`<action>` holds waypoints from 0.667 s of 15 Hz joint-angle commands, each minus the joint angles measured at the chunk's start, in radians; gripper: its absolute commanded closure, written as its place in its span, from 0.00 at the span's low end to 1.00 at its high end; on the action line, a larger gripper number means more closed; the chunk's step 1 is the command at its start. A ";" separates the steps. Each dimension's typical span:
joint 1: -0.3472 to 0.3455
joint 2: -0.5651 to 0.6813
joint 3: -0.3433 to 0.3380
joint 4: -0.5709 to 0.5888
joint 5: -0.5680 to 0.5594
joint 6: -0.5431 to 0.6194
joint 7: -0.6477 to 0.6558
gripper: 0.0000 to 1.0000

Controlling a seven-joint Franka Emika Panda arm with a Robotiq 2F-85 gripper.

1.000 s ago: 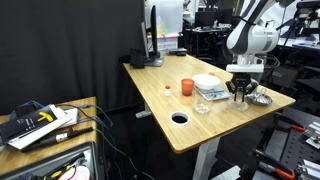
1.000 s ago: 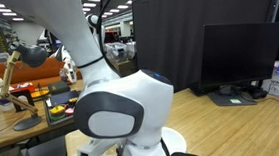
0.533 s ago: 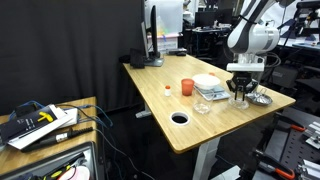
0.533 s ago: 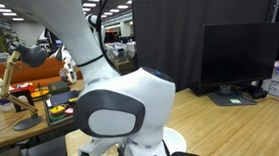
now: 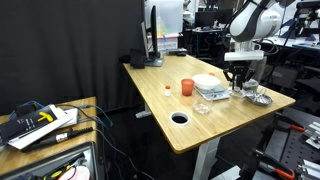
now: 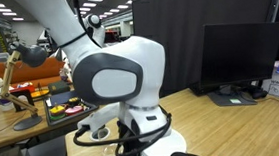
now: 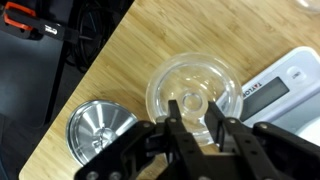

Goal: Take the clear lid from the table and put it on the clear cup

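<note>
The clear lid [image 7: 195, 80], round with a small knob in its middle, fills the middle of the wrist view, and my gripper [image 7: 194, 125] has its fingers drawn close together on the lid's knob. In an exterior view the gripper [image 5: 244, 86] hangs a little above the table's far right part, between the white scale and the metal dish. The lid is too faint to make out there. The clear cup [image 5: 203, 104] stands on the table left of the gripper, in front of the scale. The second exterior view shows only the arm's body.
An orange-red cup [image 5: 187, 88] stands left of the white scale [image 5: 210, 86], which also shows in the wrist view [image 7: 290, 75]. A shiny metal dish [image 5: 261, 99] lies near the table's right edge and also shows in the wrist view [image 7: 100, 130]. A round cable hole [image 5: 180, 117] is in the tabletop near its front.
The gripper has risen from table level to a little above it. The arm's wrist has turned in the view that shows only the arm. The cups, scale and dish have not moved.
</note>
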 commanded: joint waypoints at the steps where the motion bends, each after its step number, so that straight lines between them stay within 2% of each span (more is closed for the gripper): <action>1: 0.006 -0.095 0.023 -0.006 -0.060 -0.081 0.033 0.92; 10: 0.018 -0.253 0.169 0.053 -0.100 -0.230 0.103 0.92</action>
